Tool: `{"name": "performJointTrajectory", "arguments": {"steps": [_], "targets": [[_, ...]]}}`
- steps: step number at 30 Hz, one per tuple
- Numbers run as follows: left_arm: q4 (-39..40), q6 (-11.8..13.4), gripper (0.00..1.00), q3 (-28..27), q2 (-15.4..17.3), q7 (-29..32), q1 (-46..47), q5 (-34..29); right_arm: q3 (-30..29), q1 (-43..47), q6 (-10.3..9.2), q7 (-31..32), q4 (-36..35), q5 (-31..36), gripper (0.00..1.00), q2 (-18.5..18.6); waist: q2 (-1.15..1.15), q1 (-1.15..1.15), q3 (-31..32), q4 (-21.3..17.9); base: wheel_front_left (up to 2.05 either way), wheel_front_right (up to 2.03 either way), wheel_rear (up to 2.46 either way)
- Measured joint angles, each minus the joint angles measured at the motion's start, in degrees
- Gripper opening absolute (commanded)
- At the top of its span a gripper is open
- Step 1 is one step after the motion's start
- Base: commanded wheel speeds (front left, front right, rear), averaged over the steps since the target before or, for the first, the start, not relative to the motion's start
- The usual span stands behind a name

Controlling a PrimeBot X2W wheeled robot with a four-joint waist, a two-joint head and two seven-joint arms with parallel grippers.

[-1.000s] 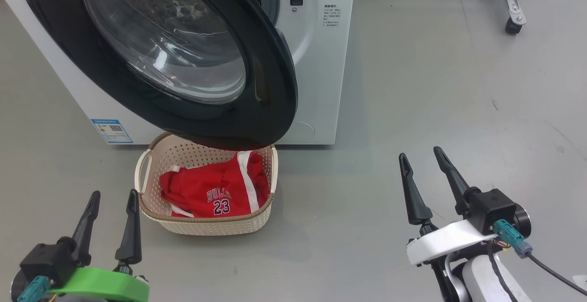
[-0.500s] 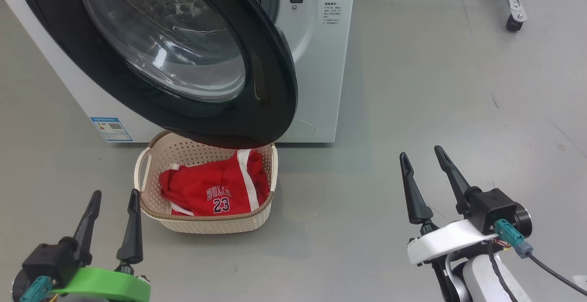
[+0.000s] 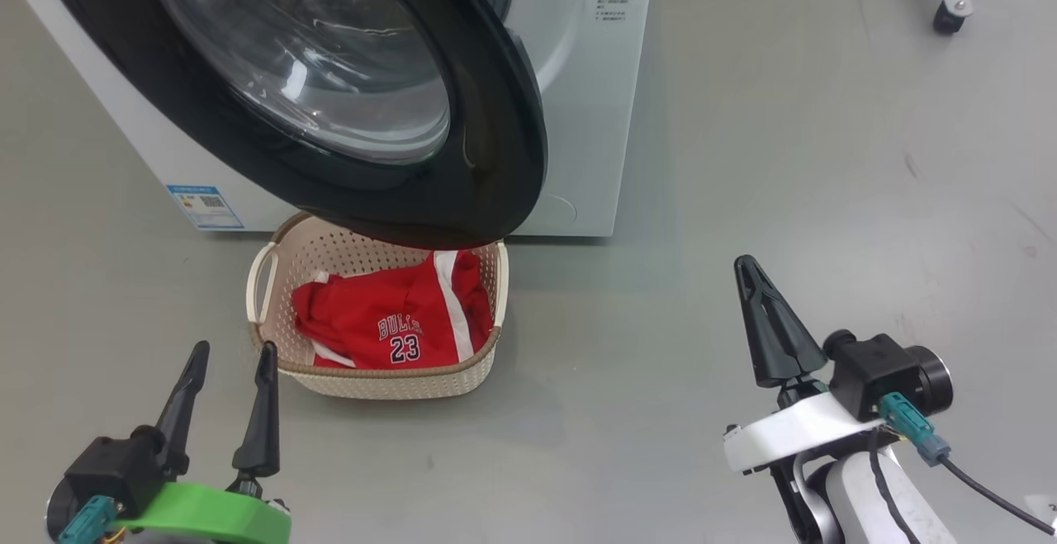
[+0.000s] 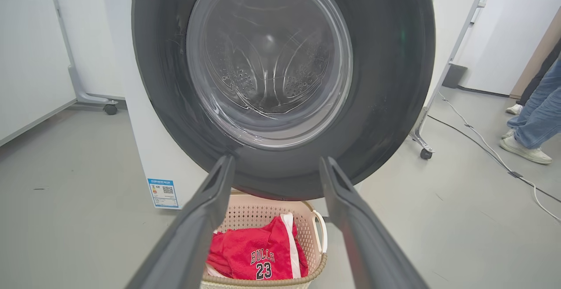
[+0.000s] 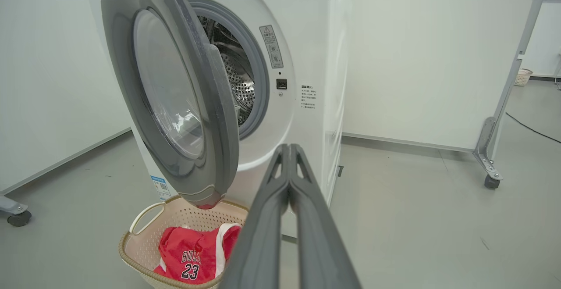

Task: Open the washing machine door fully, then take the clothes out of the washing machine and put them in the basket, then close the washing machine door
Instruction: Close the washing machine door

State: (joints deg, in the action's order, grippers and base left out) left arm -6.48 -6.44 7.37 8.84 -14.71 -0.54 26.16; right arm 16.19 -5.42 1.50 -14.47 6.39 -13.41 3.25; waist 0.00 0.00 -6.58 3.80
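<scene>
1 step looks left: shutting the washing machine door (image 3: 505, 144), which hangs part-open over the basket (image 3: 388, 380) where the red clothes (image 3: 396, 321) lie. The door is rigid, heavy and hinged. Its glossy rim is likely slick, so a flat push near its free edge suits better than a pinch. The left hand (image 3: 234, 347) is spread wide and empty; the right hand (image 3: 747, 265) is pinched shut on nothing.

I'm seeing the washing machine door (image 3: 495, 139) gleaming glossy black around clear glass, the basket (image 3: 388, 383) showing matt perforated plastic, the clothes (image 3: 372, 321) lying as soft red cloth, the drum (image 5: 234, 74) shining as perforated steel.
</scene>
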Motion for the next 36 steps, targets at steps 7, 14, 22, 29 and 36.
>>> {"name": "performJointTrajectory", "arguments": {"steps": [7,14,22,29,36], "targets": [[0.3,-0.4,1.0,0.5,-0.8,0.0,0.5,0.0,4.4,-4.2,2.45,0.0,-0.4,3.7,0.0,1.6,0.0,0.0,-2.8,1.8,0.0,0.0,0.0],[0.3,-0.4,1.0,1.9,-2.4,0.0,3.0,0.0,8.9,-10.4,4.08,1.0,-0.3,6.2,0.0,2.2,0.0,0.0,-6.1,4.6,0.0,0.0,0.0],[-0.1,-0.5,1.0,3.0,-3.4,0.0,6.1,0.1,10.5,-17.4,4.94,3.5,1.9,6.9,0.0,3.1,0.0,0.0,-10.0,8.6,0.0,0.0,0.0],[-0.3,-0.5,1.0,3.9,-4.4,0.0,8.5,0.5,10.6,-22.5,4.99,4.7,4.4,7.4,0.0,4.7,0.0,0.0,-13.5,12.2,0.0,0.0,0.0],[-0.2,-0.5,1.0,6.0,-5.1,0.0,10.7,1.1,8.4,-26.5,5.0,5.1,6.7,7.3,0.0,6.3,0.0,0.0,-16.6,15.5,0.0,0.0,0.0]]}}
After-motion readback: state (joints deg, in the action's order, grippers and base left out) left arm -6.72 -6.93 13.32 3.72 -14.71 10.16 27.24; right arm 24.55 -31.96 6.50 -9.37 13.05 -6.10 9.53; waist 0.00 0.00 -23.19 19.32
